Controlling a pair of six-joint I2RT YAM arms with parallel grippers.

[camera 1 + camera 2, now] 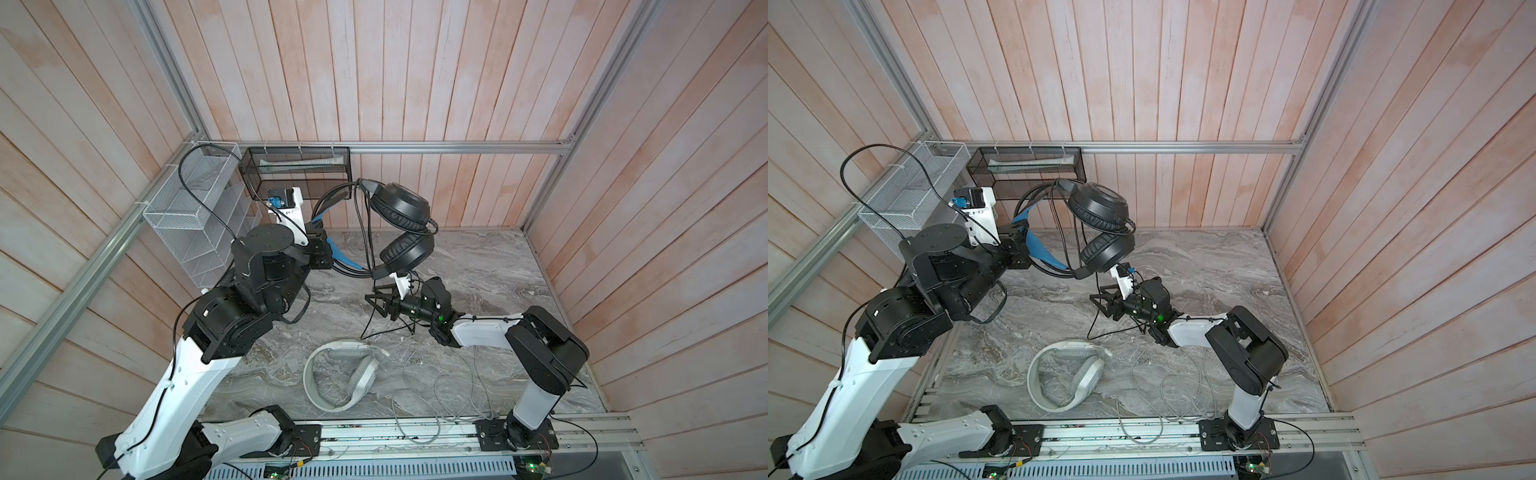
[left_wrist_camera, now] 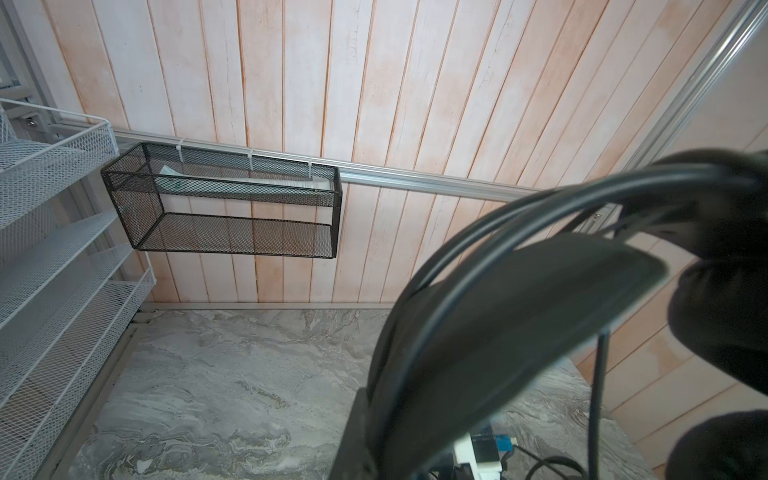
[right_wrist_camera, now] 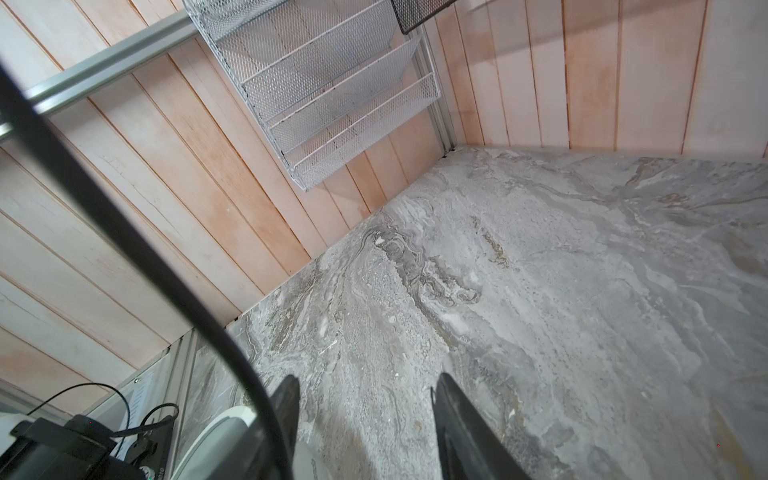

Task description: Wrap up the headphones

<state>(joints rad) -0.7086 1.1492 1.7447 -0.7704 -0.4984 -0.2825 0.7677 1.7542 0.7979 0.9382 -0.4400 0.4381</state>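
Now holding black headphones (image 1: pixel 401 205) clamped in left tool (image 1: pixel 326 249).
Catch black cable (image 3: pixel 124 230) with gaping, empty right tool (image 3: pixel 366 379); keep loops taut.

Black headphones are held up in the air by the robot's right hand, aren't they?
No. The black headphones are held up in the air by the robot's left hand, as both top views show. The right hand is open and holds nothing, as the right wrist view shows.

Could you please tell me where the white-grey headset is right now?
In both top views the white-grey headset lies flat on the marble tabletop, close to the front rail, its grey cable sprawled to its right.
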